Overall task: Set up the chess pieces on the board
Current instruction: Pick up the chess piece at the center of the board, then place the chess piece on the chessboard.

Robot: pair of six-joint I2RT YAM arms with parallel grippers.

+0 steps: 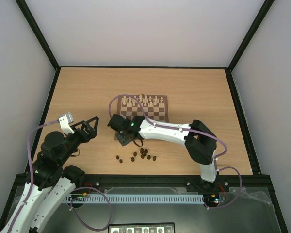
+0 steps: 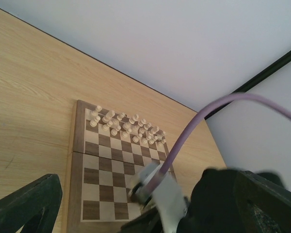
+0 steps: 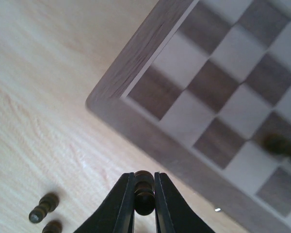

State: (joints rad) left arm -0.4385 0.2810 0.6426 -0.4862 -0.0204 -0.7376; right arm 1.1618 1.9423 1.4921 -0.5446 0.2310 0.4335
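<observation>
Pinching one dark chess piece, right fingers near board, left fingers spread wide

Near-left corner of board under R arm; dark piece blurry at pic edge.

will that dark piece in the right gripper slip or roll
Probably rigid and light: the dark piece looks like small turned wood. Its rounded body may twist between the flat fingers. Likely rolls if tipped; loose pieces stand upright nearby.
</observation>
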